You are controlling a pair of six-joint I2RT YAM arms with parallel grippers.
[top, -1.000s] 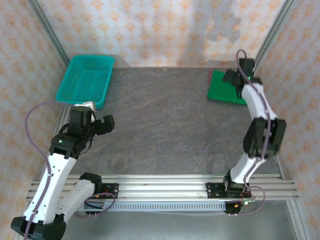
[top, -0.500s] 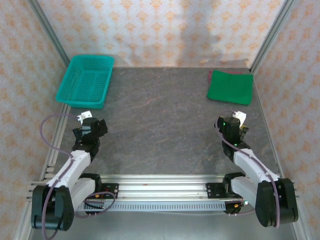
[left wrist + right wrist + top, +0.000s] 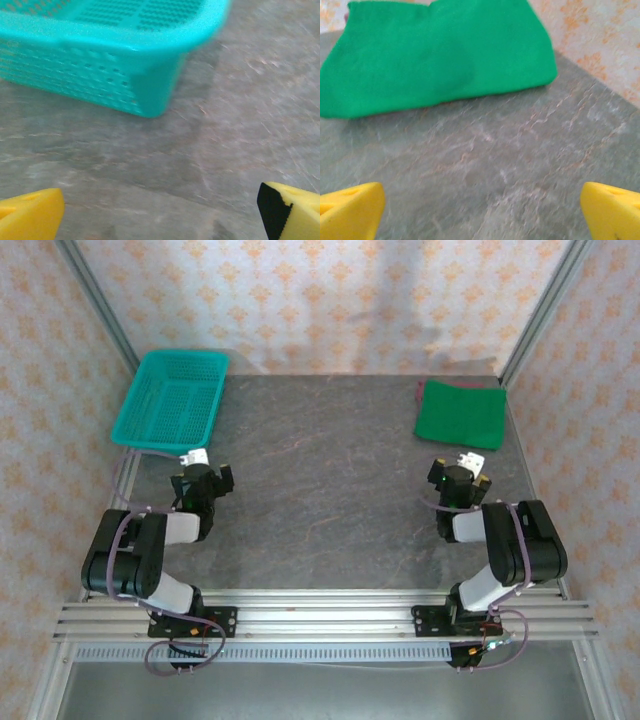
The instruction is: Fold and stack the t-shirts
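Note:
A bright green t-shirt (image 3: 461, 414) lies folded flat at the table's far right corner, and a thin maroon edge (image 3: 418, 393) peeks out at its left side. In the right wrist view the green t-shirt (image 3: 440, 55) lies ahead of my right gripper (image 3: 482, 212), which is open over bare table. My right gripper (image 3: 457, 477) sits low, a short way in front of the shirt. My left gripper (image 3: 203, 479) is open too, low at the left, just in front of the basket. Its yellow fingertips (image 3: 30, 217) have nothing between them.
A teal mesh basket (image 3: 170, 400) stands at the far left corner, its near corner (image 3: 150, 95) close ahead of my left gripper. Patterned walls and metal posts enclose the table. An aluminium rail (image 3: 320, 610) runs along the near edge.
Both arms have pulled back and folded down low near their bases. My right gripper has left the green shirt. Both grippers stay open.

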